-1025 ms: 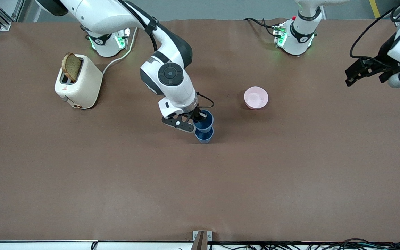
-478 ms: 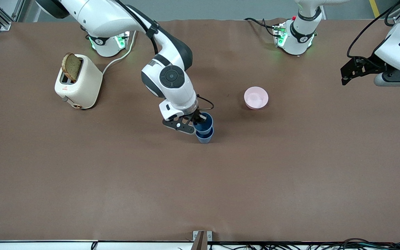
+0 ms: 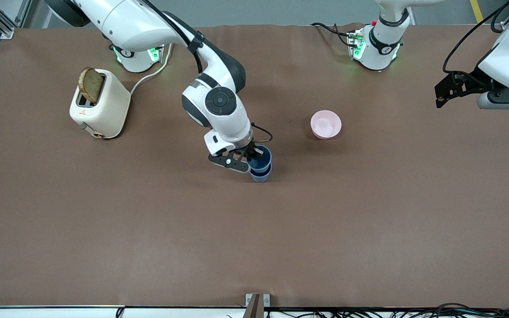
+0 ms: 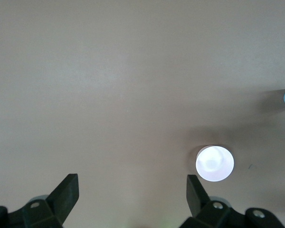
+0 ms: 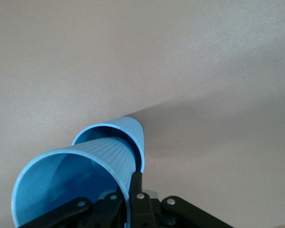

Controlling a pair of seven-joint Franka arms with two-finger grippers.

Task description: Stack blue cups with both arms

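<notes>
While you watch frame centre, read:
Right gripper (image 3: 252,155): clamped on upper matte-blue tapered cup's (image 3: 261,155) rim, nesting it into lower blue cup (image 3: 260,176).
Left gripper (image 3: 446,92): fingers apart, waiting upper right.

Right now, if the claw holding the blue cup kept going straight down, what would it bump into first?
Probably the second matte-blue tumbler directly beneath: the right gripper is shut on the upper matte-blue tumbler, already partly nested in it.
</notes>
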